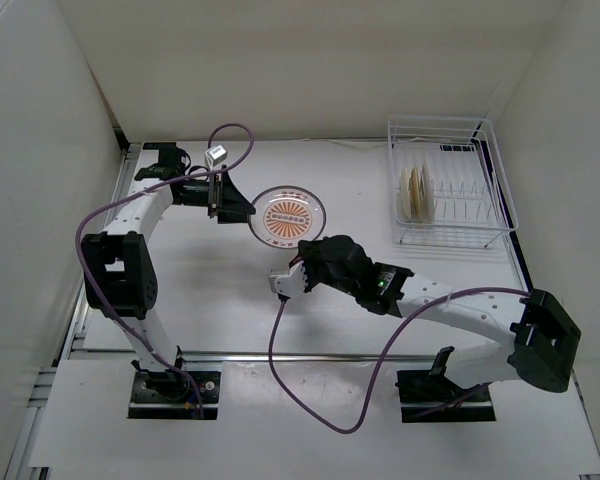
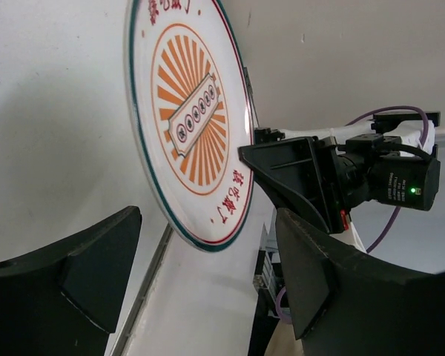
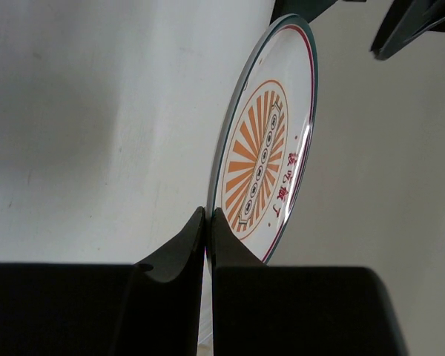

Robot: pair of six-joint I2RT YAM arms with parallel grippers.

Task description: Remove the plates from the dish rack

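The orange radial-pattern plate (image 1: 290, 214) is held above the middle of the table. My right gripper (image 1: 302, 244) is shut on its near rim; in the right wrist view the jaws (image 3: 209, 215) pinch the thin edge of this plate (image 3: 271, 141). My left gripper (image 1: 242, 210) is open at the plate's left edge. In the left wrist view the plate (image 2: 189, 111) has its lower rim at the mouth of the open left gripper (image 2: 208, 213), with no contact visible. Two pale plates (image 1: 417, 192) stand upright in the white wire dish rack (image 1: 485, 215) at the back right.
The right arm's black gripper body (image 2: 304, 178) shows behind the plate in the left wrist view. Purple cables (image 1: 310, 390) loop over the near table. White walls close in on the left, back and right.
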